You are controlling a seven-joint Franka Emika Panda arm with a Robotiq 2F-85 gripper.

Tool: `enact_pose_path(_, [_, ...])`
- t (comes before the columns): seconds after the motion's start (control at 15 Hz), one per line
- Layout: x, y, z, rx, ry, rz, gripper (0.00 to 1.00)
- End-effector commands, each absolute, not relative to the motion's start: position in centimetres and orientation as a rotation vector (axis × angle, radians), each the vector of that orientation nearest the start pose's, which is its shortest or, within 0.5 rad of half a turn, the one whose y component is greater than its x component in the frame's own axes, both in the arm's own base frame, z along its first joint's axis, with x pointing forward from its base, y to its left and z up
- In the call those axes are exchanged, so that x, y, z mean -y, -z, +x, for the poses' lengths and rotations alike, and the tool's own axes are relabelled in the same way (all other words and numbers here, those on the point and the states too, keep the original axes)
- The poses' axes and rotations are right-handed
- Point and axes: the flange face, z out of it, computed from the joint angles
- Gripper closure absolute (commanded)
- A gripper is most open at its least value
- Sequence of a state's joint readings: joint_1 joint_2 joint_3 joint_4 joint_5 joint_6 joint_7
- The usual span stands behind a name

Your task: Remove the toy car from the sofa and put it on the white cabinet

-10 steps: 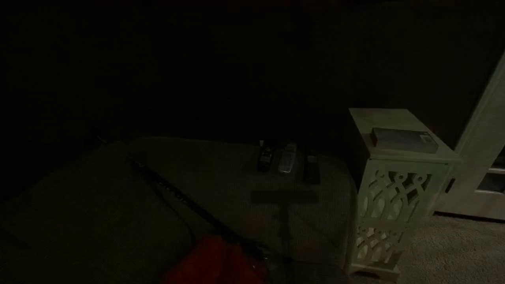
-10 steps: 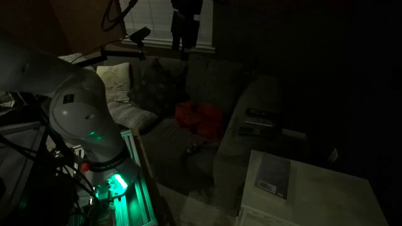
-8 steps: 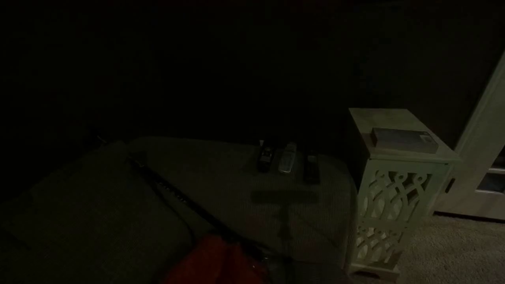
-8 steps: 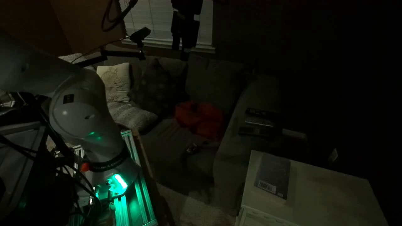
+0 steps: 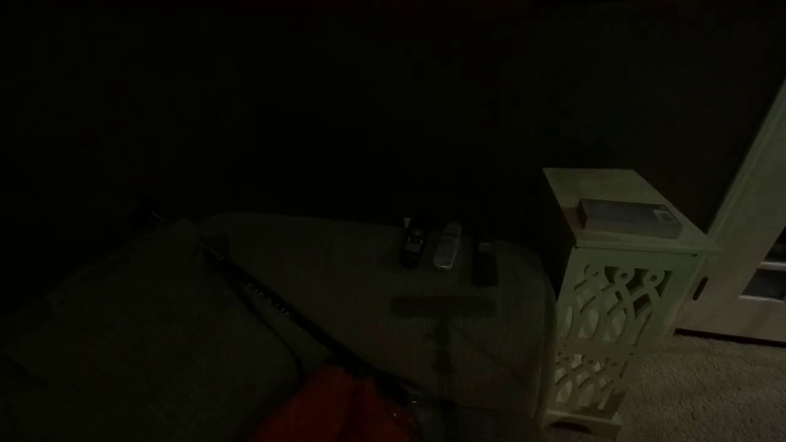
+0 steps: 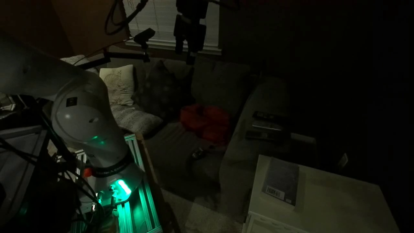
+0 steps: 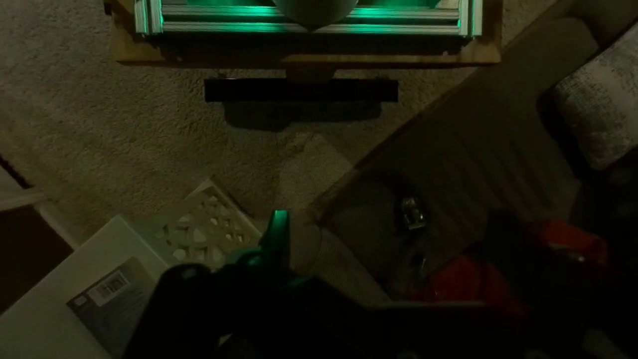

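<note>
The toy car is small, with silvery glints, and rests on the seat of the grey-olive sofa. The toy car also shows in the wrist view, below and between my fingers. My gripper is open and empty, its fingers wide apart. In an exterior view my gripper hangs high above the sofa, in front of the window. The white cabinet stands beside the sofa arm; its lattice side shows in an exterior view and its top in the wrist view. The scene is very dark.
A book lies on the cabinet top. Several remotes lie on the sofa arm. A red cloth lies on the seat near the car. Pillows stand along the sofa back. A camera on an arm stands near the window.
In an exterior view my gripper has shifted slightly down and to the left, and the cable by it has moved a little. The toy car, sofa and cabinet are unchanged.
</note>
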State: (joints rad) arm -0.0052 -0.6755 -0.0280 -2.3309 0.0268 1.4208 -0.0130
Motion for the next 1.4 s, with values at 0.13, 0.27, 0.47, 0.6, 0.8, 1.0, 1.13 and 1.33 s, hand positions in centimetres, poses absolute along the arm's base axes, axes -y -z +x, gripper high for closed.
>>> enact_pose_path(0.13, [-5.5,-46.3,35.9,0.445,-0.497,-3.061,0.0])
enact_pose_path(0.27, [-7.3,-42.2,38.1,0.473,-0.508,-3.107,0.0])
enact_pose_path(0.47, [-9.3,-37.6,41.1,0.432,-0.349,-3.259,0.0])
enact_pose_path(0.6, [-10.4,-35.3,41.7,0.414,-0.408,-3.303,0.0])
enact_pose_path(0.8, [-10.2,-34.9,41.3,0.421,-0.43,-3.269,0.0])
enact_pose_path(1.0, [-10.3,-35.1,41.6,0.337,-0.355,-3.195,0.0])
enact_pose_path(1.13, [-10.1,-32.6,42.4,0.193,-0.266,-3.141,0.0])
enact_pose_path(1.33, [-9.1,-27.9,42.9,0.026,-0.15,-3.035,0.0])
